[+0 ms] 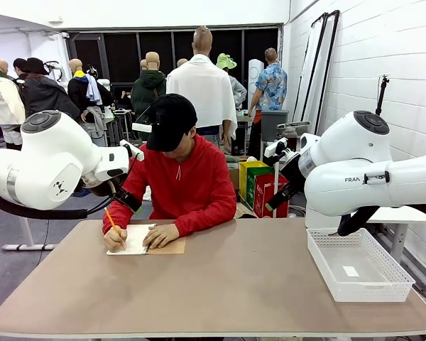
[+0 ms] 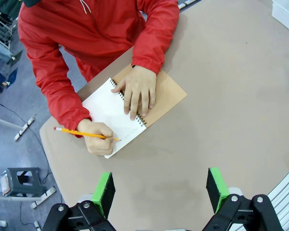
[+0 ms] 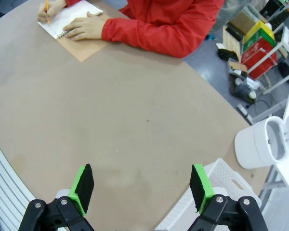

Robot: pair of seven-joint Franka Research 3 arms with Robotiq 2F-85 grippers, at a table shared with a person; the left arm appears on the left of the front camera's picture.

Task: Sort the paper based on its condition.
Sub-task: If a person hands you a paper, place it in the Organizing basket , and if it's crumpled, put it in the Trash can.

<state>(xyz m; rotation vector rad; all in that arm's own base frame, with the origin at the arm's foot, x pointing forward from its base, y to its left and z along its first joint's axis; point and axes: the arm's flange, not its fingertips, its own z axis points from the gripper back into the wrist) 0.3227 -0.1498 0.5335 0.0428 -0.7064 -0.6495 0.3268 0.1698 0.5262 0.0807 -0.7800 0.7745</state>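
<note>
The loose sheets of paper are out of view. A person in a red top writes with an orange pencil on the white page of a spiral notebook with a brown cardboard cover, at the table's far left. One hand presses on the binding of the notebook. My left gripper hangs open above the table, short of the notebook, holding nothing. My right gripper is open too, high over bare tabletop and far from the notebook.
A white mesh basket stands on the table's right side near the back edge, with a small white label on its floor. Its corner shows by my right gripper. The brown tabletop stretches between notebook and basket.
</note>
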